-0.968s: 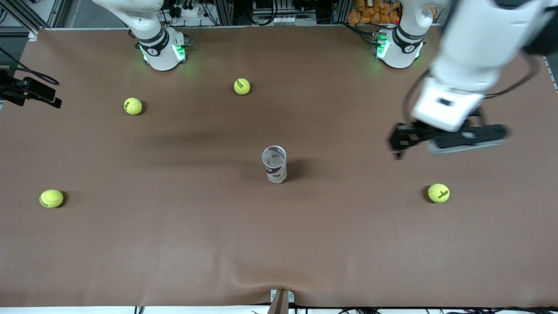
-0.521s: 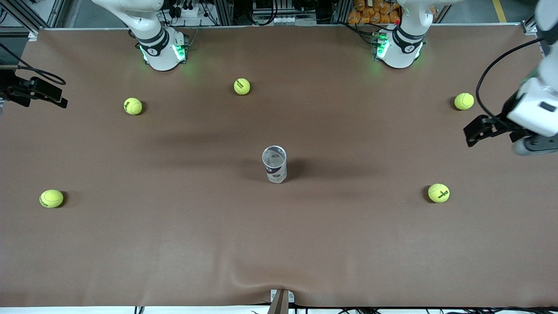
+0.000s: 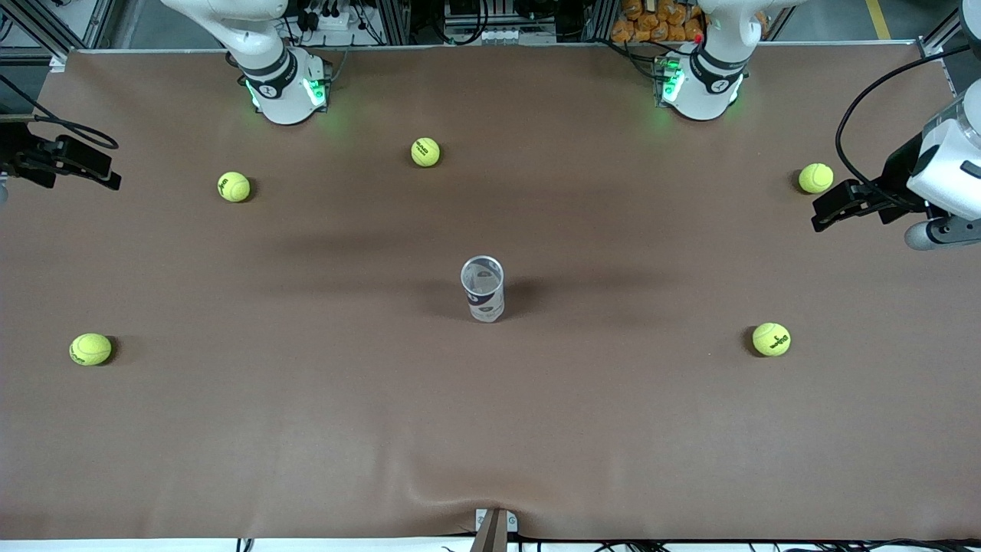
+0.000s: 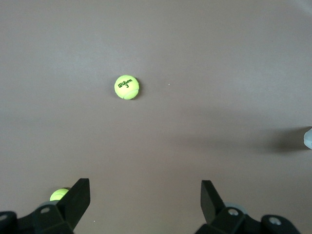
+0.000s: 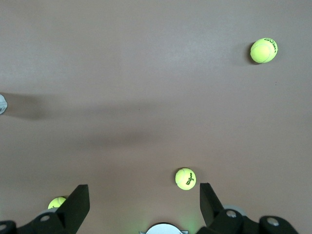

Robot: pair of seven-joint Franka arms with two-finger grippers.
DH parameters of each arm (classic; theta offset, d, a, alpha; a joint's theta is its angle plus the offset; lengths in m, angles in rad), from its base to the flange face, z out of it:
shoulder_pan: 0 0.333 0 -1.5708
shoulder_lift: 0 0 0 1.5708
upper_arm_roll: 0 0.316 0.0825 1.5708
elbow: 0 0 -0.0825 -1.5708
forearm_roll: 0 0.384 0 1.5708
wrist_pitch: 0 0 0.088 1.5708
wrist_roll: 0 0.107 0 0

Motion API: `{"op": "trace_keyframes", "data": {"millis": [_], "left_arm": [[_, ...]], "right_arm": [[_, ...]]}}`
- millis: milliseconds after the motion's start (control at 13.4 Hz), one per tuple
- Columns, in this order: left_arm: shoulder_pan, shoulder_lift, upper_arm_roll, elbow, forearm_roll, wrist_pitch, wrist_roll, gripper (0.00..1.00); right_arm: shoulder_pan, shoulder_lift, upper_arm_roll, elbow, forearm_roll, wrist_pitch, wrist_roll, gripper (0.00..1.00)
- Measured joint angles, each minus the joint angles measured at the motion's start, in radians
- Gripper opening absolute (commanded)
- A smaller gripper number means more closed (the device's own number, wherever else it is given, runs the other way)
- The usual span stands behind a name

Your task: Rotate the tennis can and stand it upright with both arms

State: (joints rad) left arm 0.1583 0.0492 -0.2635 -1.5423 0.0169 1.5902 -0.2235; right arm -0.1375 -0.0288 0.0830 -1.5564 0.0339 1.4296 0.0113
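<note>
The tennis can (image 3: 483, 290) stands upright in the middle of the brown table, open silver rim up, with nothing touching it. Only its edge shows in the left wrist view (image 4: 308, 139) and in the right wrist view (image 5: 2, 104). My left gripper (image 3: 834, 205) hangs open and empty over the left arm's end of the table, near a tennis ball (image 3: 815, 178); its own view shows the gripper (image 4: 145, 197) with jaws wide apart. My right gripper (image 3: 88, 165) hangs open and empty over the right arm's end, also shown in its own view (image 5: 145, 200).
Several yellow-green tennis balls lie scattered on the table: near the right arm's base (image 3: 425, 152), (image 3: 234, 186), at the right arm's end (image 3: 90, 349), and toward the left arm's end (image 3: 771, 339). The brown cover (image 3: 490, 429) wrinkles at its edge nearest the front camera.
The left arm has swung away from the middle out to its own end of the table, uncovering a tennis ball there. The can and the right gripper have stayed put.
</note>
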Motion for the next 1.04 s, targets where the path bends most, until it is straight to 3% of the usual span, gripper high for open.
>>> {"op": "trace_keyframes", "data": {"millis": [447,521,745,1043], "left_arm": [[-0.003,-0.002,0.012,0.011,0.0,0.004,0.012,1.0],[-0.018,-0.004,0.033,0.012,0.0,0.004,0.032,1.0],[-0.142,-0.009,0.202,0.012,0.0,-0.005,0.095,1.0],[-0.167,-0.01,0.239,0.013,0.0,-0.01,0.146,1.0]], "right_arm": [[0.0,-0.002,0.001,0.01,0.0,-0.042,0.0,1.0],[0.0,-0.002,0.001,0.011,0.001,-0.044,0.0,1.0],[0.009,-0.002,0.003,0.012,0.001,-0.046,0.0,1.0],[0.011,-0.002,0.0,0.013,0.001,-0.046,0.0,1.0]]}}
